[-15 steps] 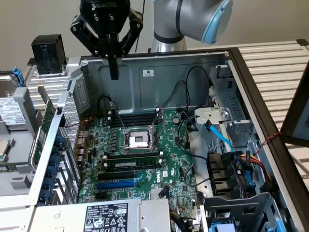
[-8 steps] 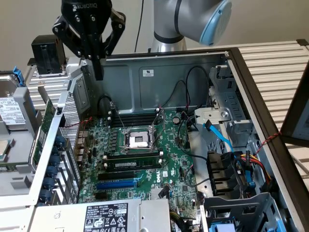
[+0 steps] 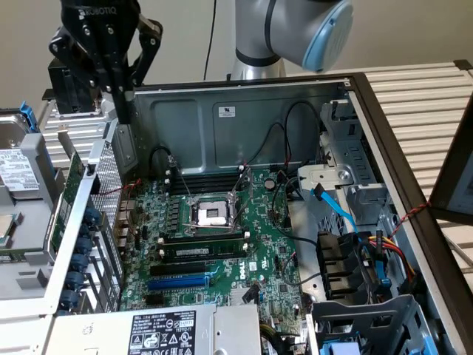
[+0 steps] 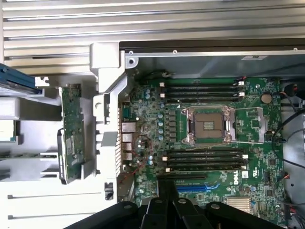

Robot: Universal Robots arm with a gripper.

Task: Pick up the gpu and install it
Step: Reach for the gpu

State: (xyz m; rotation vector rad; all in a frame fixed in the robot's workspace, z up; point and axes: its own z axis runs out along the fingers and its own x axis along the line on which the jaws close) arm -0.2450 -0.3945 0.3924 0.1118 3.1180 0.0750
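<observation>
**Gripper hovering high over the case's rear edge, card not yet picked**

The gripper (image 3: pixel 124 103) is hanging well above the open computer case (image 3: pixel 244 85), over its rear wall on the exterior view's left. Its fingers (image 4: pixel 153 210) are looking drawn together with nothing between them. The gpu (image 4: pixel 71 133) is standing on edge outside the case, just beside that rear wall, with its green board showing. I am reading this as the approach to the pick, with installation not begun: the blue expansion slot (image 3: pixel 177 281) at the near end of the motherboard (image 3: pixel 222 244) is sitting empty. To my eye, a grasp is calling for the fingers to part and for the gripper to line up squarely over the card's upper edge, clear of the wall.
</observation>
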